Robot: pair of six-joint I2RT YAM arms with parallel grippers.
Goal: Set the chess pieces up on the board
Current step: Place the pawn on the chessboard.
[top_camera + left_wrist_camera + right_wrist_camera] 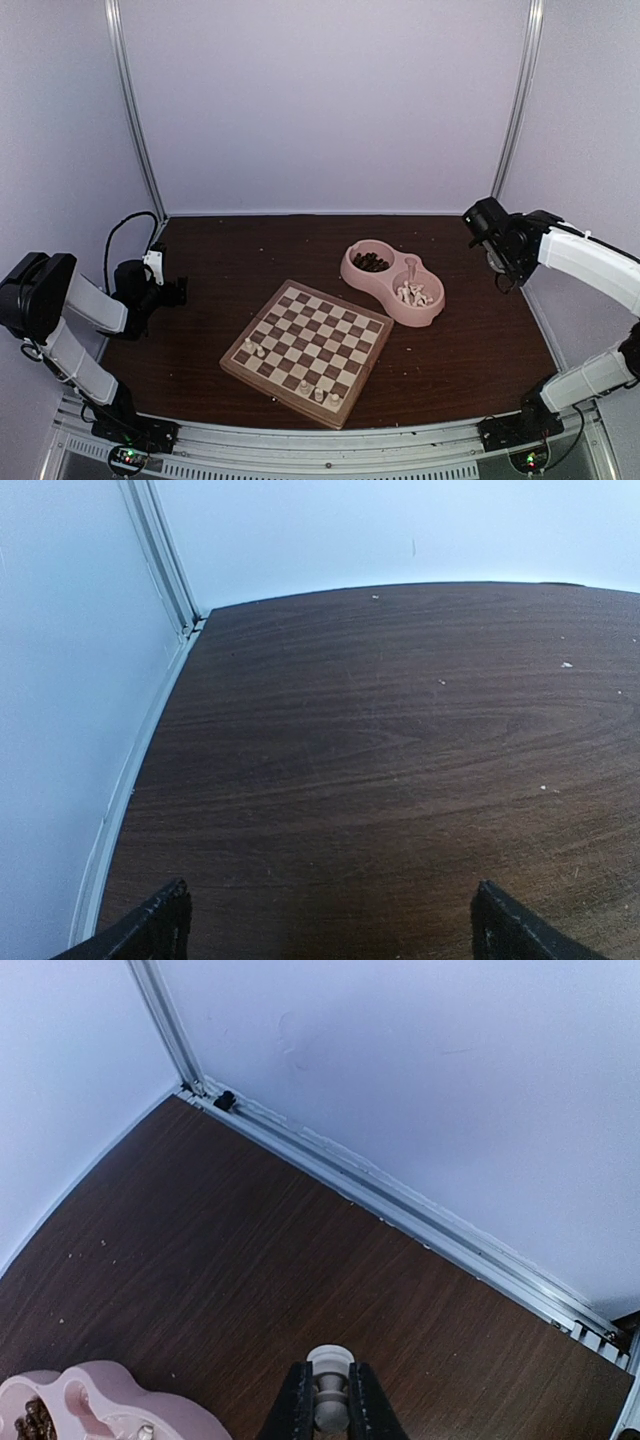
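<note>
Right pincer (329,1385) clamps chess piece (329,1358); type unclear, base in view.

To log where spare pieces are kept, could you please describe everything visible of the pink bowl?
The pink bowl is a smooth, plastic-looking, peanut-shaped dish with two round wells. The far-left well holds dark brown pieces, the near-right one pale cream chess pieces. It sits flat on the dark table, right of and behind the board, up against it.
</note>
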